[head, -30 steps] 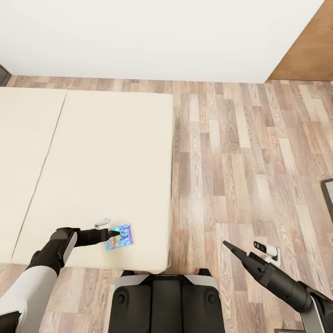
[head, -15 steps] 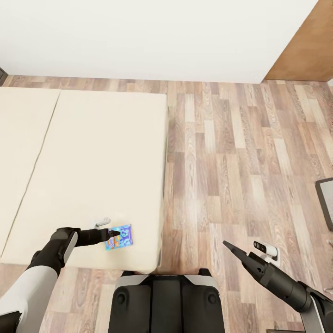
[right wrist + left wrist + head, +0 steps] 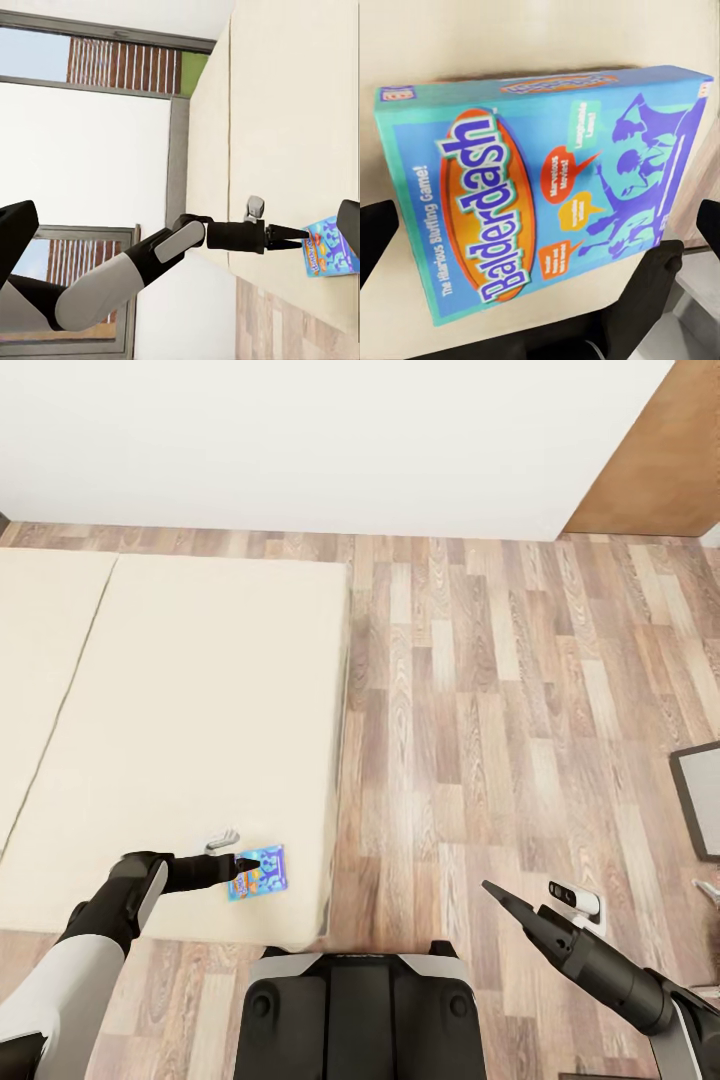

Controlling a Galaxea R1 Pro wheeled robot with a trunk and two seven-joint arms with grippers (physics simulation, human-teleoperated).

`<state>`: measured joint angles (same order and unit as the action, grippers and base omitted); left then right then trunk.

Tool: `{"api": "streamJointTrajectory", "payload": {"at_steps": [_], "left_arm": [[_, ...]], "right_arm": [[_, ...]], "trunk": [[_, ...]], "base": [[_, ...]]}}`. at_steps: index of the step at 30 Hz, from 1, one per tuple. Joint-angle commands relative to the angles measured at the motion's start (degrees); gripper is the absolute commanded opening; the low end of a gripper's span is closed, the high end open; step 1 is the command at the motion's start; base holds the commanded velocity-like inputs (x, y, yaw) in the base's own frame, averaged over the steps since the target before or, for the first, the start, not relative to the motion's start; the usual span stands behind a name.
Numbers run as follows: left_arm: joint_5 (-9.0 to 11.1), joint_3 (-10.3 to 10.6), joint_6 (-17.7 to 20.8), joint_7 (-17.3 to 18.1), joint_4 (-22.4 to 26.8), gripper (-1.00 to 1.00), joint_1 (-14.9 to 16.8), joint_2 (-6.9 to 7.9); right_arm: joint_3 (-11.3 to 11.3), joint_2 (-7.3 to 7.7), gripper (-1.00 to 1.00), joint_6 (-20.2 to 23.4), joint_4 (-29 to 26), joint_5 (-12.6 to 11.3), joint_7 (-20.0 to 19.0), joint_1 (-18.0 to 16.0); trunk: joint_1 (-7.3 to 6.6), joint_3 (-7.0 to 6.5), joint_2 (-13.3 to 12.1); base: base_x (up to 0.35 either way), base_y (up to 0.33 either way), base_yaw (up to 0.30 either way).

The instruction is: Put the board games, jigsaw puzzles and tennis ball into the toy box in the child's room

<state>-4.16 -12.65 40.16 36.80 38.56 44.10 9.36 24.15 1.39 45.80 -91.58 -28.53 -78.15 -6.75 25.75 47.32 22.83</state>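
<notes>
A blue board game [image 3: 259, 872], lettered Balderdash [image 3: 547, 195], hangs over the near right corner of the beige bed [image 3: 200, 690]. My left gripper [image 3: 243, 871] is shut on its left edge. The right wrist view shows the same grip from the side, with the left gripper [image 3: 300, 234] meeting the board game [image 3: 328, 255] in front of the mattress [image 3: 300, 112]. Low on the right, my right gripper [image 3: 492, 889] hangs over the wooden floor. Its fingers [image 3: 16, 232] stand apart with nothing between them, so it is open.
Wooden floor [image 3: 480, 710] stretches right of the bed to a white wall [image 3: 300, 440] at the back. A brown panel [image 3: 665, 460] stands at the far right. A dark-rimmed grey flat thing [image 3: 700, 800] juts in at the right edge. My base [image 3: 355, 1010] is below.
The whole picture has shifted: the bed slid left and the dark-rimmed thing came further in, so the camera moved right. Both grippers and the board game kept their place in the view.
</notes>
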Motion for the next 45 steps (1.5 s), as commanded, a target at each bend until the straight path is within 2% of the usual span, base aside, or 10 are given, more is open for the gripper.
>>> {"api": "streamJointTrajectory", "payload": {"at_steps": [1, 24, 45], "left_arm": [[-0.4, -0.3, 0.3, 0.5, 0.1, 1.0, 0.0, -0.04], [-0.4, -0.3, 0.5, 0.5, 0.9, 1.0, 0.0, -0.04], [-0.4, -0.3, 0.4, 0.6, 0.9, 1.0, 0.0, -0.03]], "right_arm": [[0.0, 0.01, 1.0, 0.5, 0.0, -0.2, -0.1, 0.0], [0.0, 0.01, 1.0, 0.5, 0.0, -0.2, -0.1, 0.0], [0.0, 0.01, 1.0, 0.5, 0.0, -0.2, -0.1, 0.0]], "trunk": [[0.03, 0.06, 0.1], [0.03, 0.06, 0.1], [0.03, 0.06, 0.1]], "base": [[0.0, -0.092, 0.0], [0.0, -0.149, 0.0], [0.0, -0.083, 0.0]]}}
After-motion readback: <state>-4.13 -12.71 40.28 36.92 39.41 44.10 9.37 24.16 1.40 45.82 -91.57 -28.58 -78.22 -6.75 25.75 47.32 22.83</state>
